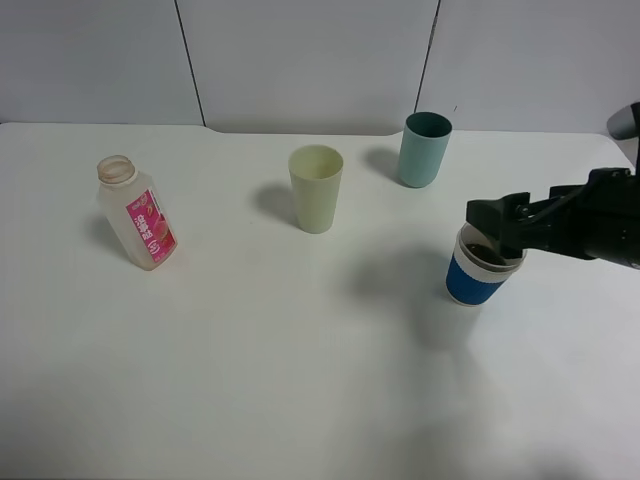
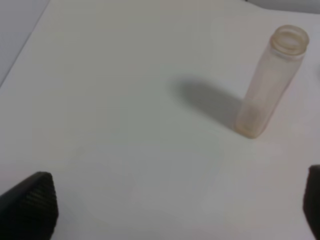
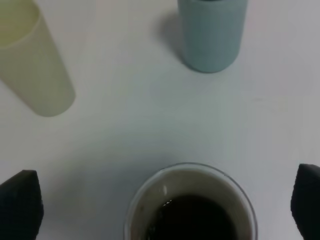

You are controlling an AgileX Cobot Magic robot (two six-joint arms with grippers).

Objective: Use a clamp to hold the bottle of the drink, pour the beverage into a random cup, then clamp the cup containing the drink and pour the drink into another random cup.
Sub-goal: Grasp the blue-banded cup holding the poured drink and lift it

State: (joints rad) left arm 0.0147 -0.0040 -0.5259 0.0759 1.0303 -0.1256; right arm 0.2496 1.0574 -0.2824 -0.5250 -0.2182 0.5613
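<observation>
Blue-banded cup (image 1: 478, 280): upright on the white table (image 1: 300, 380), nearest the high camera
Beverage (image 3: 192, 220): dark brown, pooled inside the blue-banded cup
Right gripper (image 1: 498, 228): at the blue-banded cup's rim, jaws spread wide on either side, clear of its wall, gripping nothing
Bottle (image 1: 138, 215): uncapped, standing well to the left of the blue-banded cup
Left gripper (image 2: 172, 205): jaws wide apart, nothing between them, bottle ahead of it
Yellow-green cup (image 1: 316, 188): left of and beyond the blue-banded cup
Teal cup (image 1: 425, 150): farthest back, beyond the blue-banded cup, slightly left
</observation>
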